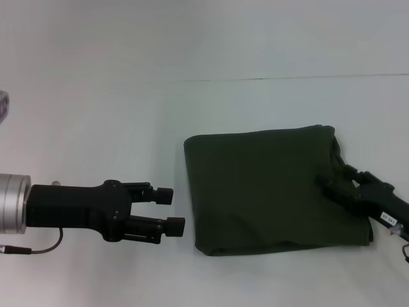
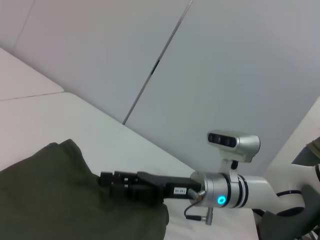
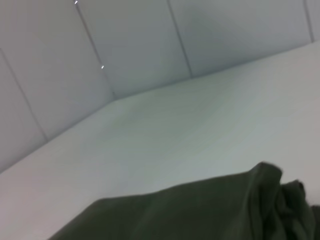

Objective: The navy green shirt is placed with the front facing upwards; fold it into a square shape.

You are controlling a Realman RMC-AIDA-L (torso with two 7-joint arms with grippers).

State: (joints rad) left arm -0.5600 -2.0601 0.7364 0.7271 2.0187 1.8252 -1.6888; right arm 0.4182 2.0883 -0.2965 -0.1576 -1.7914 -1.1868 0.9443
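Lying folded into a rough square, the navy green shirt [image 1: 268, 188] sits beyond the released left gripper [image 1: 171, 211]. Right gripper [image 1: 332, 185] rests on its edge, grip unclear; left wrist view shows its arm. White table [image 1: 192, 115], pale panelled walls [image 3: 125, 40].

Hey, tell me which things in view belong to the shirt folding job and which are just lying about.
Part of the job:
- navy green shirt, folded into a rough square
- right gripper, on the shirt's right edge
- left gripper, open, apart from the shirt

Just lying about:
- nothing
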